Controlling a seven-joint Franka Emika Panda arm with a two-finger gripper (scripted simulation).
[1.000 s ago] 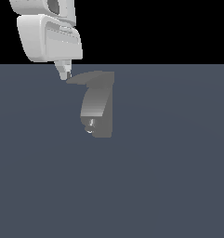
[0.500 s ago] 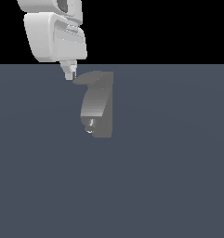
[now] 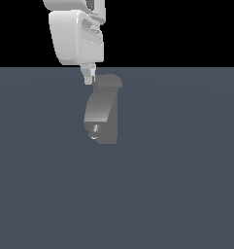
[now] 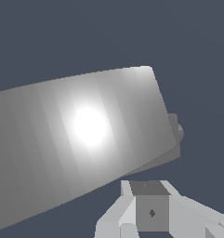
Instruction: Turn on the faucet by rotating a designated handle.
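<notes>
One grey faucet stands on the flat dark floor, at mid-scene, its lighter curved spout facing the near side. Its top sits just right of the gripper in the exterior view, touching or nearly so. The jaws look closed together, grasping nothing visible.

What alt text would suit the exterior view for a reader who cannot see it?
A white robot arm reaches down from the top of the frame, its gripper at the upper corner of a small grey faucet on the exterior view's left. The faucet stands on a plain dark blue-grey surface under a black background.
</notes>
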